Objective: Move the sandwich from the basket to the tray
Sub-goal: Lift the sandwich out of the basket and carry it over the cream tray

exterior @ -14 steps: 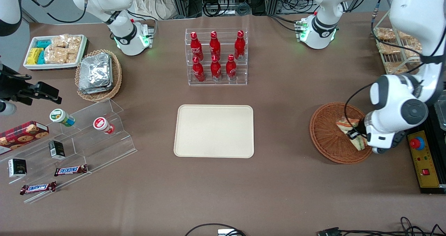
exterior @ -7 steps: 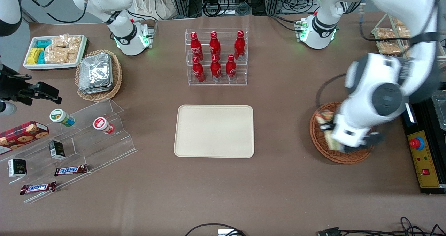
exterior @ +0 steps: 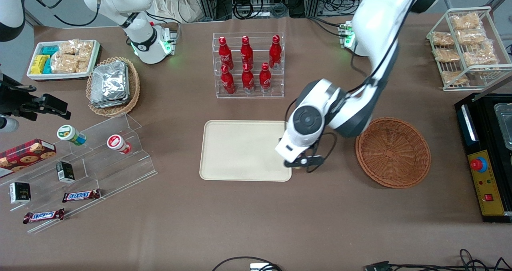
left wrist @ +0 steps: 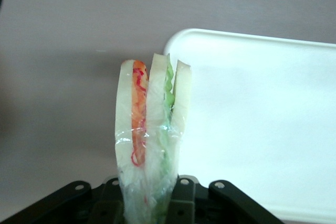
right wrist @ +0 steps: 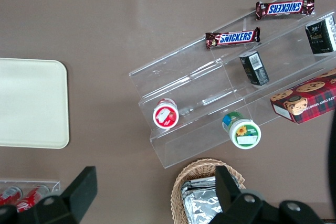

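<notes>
Sandwich wedge (left wrist: 152, 129), pale bread with green and orange-red filling, pinched upright in the hand (left wrist: 149, 195).

One sandwich, held over the single cream rectangular plastic tray's (exterior: 240, 149) corner beside one round reddish-brown wicker basket (exterior: 393, 152).

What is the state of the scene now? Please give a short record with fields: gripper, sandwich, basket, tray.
gripper: the gripper is above the edge of the tray nearest the basket, shut on the sandwich
sandwich: the sandwich is held in the air, in clear wrap, with orange-red and green filling layers showing; not yet on the tray
basket: the basket has nothing in it
tray: the tray has nothing on it, between the basket and the clear step shelf
</notes>
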You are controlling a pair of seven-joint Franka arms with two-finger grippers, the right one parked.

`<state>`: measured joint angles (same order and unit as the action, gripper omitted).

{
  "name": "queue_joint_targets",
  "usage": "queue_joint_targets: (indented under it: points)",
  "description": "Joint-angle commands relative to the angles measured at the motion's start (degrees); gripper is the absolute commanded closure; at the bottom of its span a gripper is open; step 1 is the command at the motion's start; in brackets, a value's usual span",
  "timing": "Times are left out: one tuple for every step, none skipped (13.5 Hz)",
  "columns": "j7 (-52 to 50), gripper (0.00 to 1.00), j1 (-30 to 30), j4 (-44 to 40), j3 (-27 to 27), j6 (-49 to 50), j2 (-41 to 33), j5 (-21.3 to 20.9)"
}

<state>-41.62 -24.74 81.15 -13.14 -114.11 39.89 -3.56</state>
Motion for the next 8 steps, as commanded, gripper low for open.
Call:
queue_joint_targets:
  points:
    - [-2.23,1.0,-3.46,-3.63,0.83,-2.78,4.13,2.15]
    - [-2.15,1.0,-3.47,-3.71,0.83,-2.96,5.62,2.06]
    - [-2.15,1.0,-3.47,-3.63,0.83,-3.92,6.16,1.98]
    - [-2.15,1.0,-3.47,-3.28,0.83,-4.71,6.16,1.71]
    - [-2.15,1.0,-3.47,-2.93,0.83,-4.72,6.16,1.62]
    - [-2.15,0.73,-3.47,-2.75,0.83,-4.72,6.34,1.71]
    - [-2.06,0.01,-3.47,-2.4,0.83,-4.81,6.25,1.36]
    - [-1.62,0.0,-3.47,-2.4,0.83,-4.72,6.17,1.36]
